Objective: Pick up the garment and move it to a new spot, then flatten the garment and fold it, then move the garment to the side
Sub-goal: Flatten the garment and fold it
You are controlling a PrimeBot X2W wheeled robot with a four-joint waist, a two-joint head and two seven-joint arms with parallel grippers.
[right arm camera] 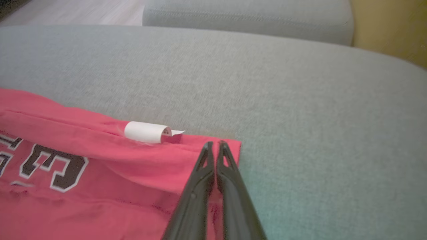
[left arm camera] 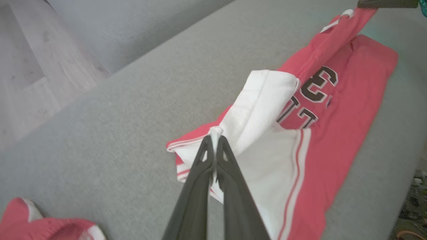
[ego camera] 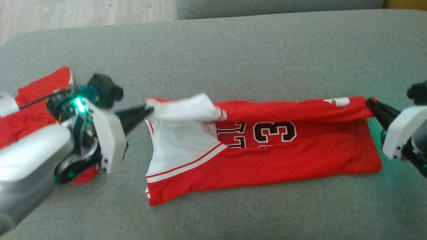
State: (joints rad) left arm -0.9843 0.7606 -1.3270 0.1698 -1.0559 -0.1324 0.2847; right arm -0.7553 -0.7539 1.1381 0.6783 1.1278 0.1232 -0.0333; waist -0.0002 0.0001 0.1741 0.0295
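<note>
Lengthwise folded, the red-and-white jersey (ego camera: pixel 283 160) lies stretched, both jaws clenched on its opposite ends.

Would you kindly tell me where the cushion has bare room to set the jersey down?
Bare seat runs behind the jersey to the back cushion, and in front along the near edge. The left is crowded: a second red garment lies under the left arm.

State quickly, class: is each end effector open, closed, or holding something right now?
Left end effector: closed on the red jersey, at its white edge.
Right end effector: closed on the red jersey, at its far corner.
</note>
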